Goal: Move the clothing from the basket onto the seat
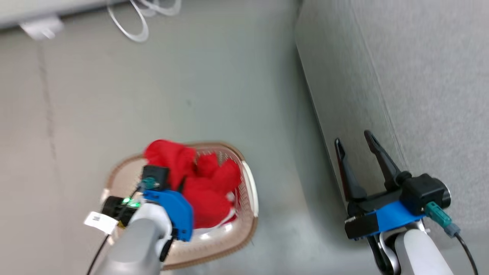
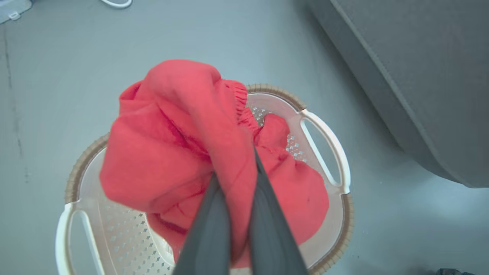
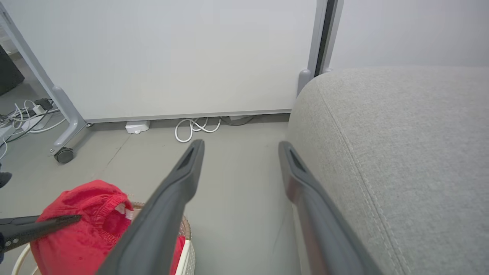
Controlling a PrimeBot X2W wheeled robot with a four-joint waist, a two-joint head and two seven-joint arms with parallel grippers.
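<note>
Over the cream perforated plastic basket [image 2: 336, 160], left hand [image 2: 234, 163] pinched bunched red knit clothing [image 2: 168, 152]; right hand [image 1: 353, 138] gaped empty near the grey fabric seat [image 1: 420, 76]. That thin pinch risked slipping mid-carry.

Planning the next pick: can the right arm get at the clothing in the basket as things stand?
Probably not. The right pincer is open beside the seat, apart from the basket, and the left pincer, shut on the clothing, stands over the basket in its way.

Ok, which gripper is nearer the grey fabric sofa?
Right. The right gripper hangs open beside the grey fabric sofa; the left gripper is shut on red clothing over the cream perforated basket, farther off.
</note>
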